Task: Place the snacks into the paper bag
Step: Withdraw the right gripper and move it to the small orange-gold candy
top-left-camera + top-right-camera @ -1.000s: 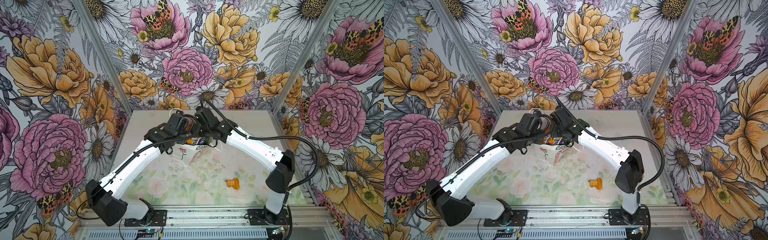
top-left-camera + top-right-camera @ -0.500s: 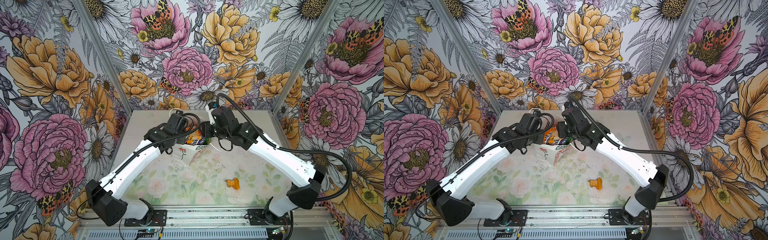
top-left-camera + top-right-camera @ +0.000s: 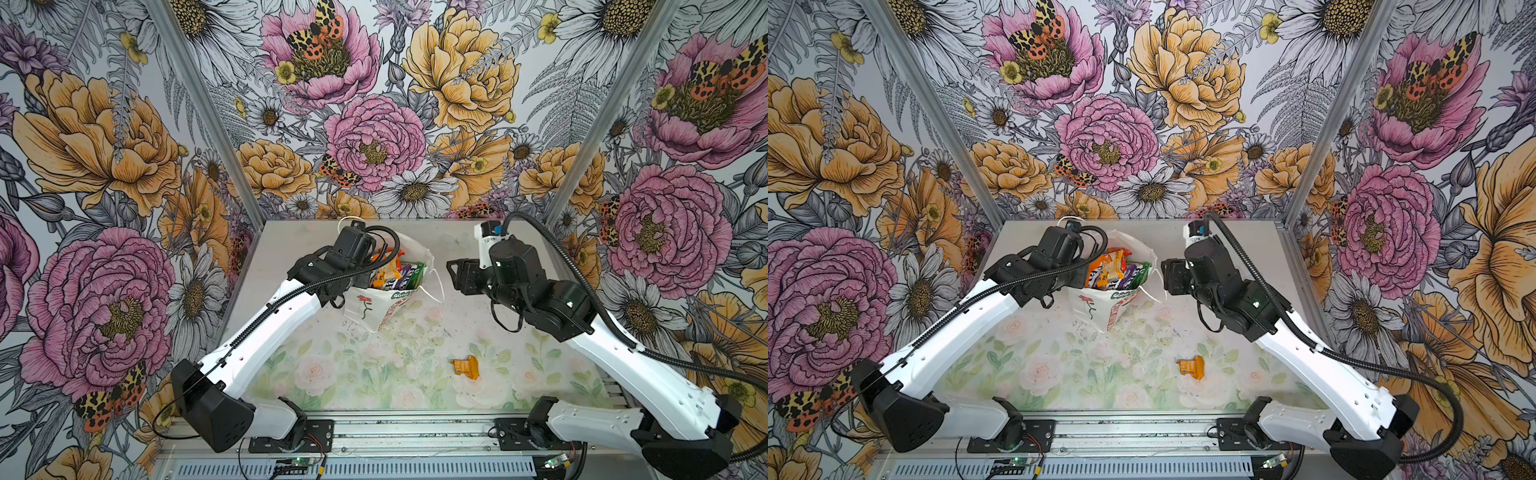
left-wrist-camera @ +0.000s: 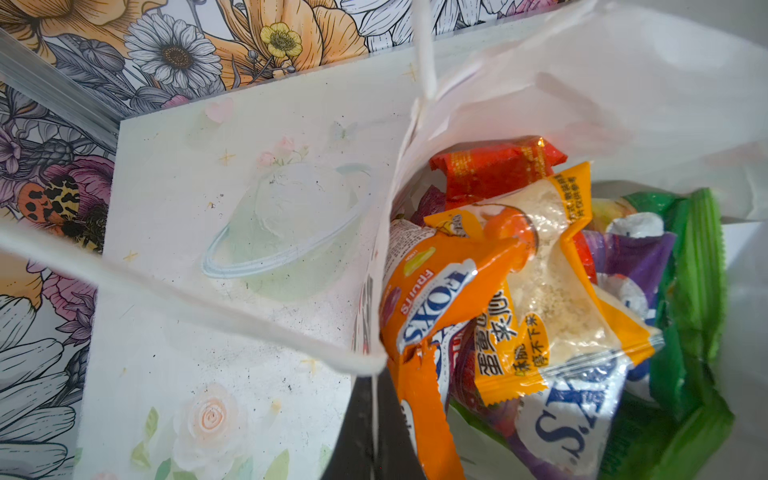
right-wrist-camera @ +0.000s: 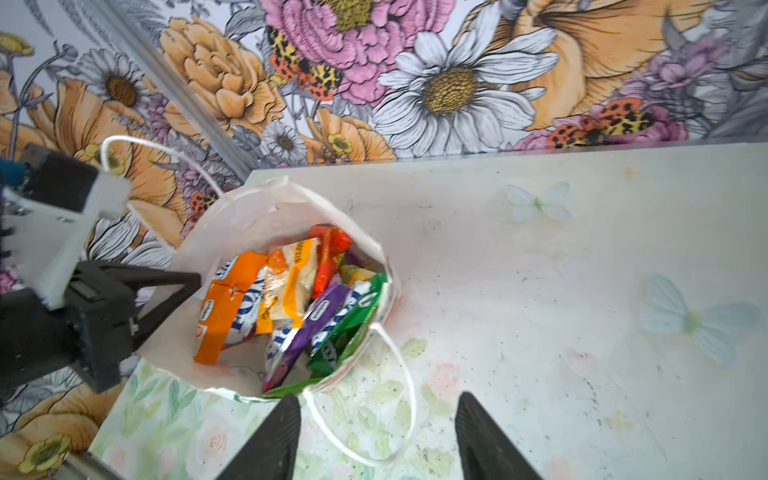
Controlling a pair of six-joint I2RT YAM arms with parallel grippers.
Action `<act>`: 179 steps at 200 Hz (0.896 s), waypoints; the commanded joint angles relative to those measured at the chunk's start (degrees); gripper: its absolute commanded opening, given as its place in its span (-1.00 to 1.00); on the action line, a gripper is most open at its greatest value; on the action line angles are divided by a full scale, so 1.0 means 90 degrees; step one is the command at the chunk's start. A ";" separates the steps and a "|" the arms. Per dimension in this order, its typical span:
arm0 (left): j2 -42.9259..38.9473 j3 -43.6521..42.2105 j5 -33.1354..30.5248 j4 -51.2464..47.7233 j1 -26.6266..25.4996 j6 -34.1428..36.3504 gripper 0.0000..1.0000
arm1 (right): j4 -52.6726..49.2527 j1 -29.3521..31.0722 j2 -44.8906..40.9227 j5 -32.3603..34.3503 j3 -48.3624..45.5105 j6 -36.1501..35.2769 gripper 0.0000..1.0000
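Snacks point(image 5: 282, 299) fill the paper bag point(image 3: 365, 307), which stands open at the back middle of the table point(image 3: 332, 374). Orange, red, purple and green packets overlap, so the lower ones are buried and their count is unclear. One small orange sachet point(image 3: 465, 368) lies alone, well apart toward the front right. The left gripper point(image 5: 193, 279) is clamped on the bag's rim, its tips hidden under the wrist in both top views. The right gripper point(image 5: 378, 395) stands beside the bag with jaws spread, holding nothing.
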 commanded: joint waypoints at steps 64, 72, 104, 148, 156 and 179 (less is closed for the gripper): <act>-0.0302 0.0102 0.0042 0.0268 0.0063 -0.0078 -1.00 | -0.0658 -0.0890 -0.1175 -0.0544 -0.2290 0.1208 0.32; -0.0307 0.0106 0.0033 0.0268 0.0060 -0.0073 -1.00 | -0.0709 -0.0898 -0.1176 -0.0591 -0.2398 0.1256 0.32; -0.0275 0.0108 0.0042 0.0258 0.0075 -0.0068 -1.00 | -0.0774 -0.0890 -0.1036 -0.0862 -0.2735 0.1403 0.32; -0.0275 0.0098 0.0013 0.0258 0.0061 -0.0072 -1.00 | -0.0788 -0.0794 -0.0905 -0.1185 -0.3229 0.1629 0.33; -0.0273 0.0095 0.0003 0.0259 0.0076 -0.0072 -1.00 | -0.0784 -0.0743 -0.0868 -0.1222 -0.3329 0.1682 0.33; -0.0265 0.0105 0.0003 0.0258 0.0072 -0.0073 -1.00 | -0.0787 -0.0497 -0.0752 -0.1251 -0.3562 0.1845 0.36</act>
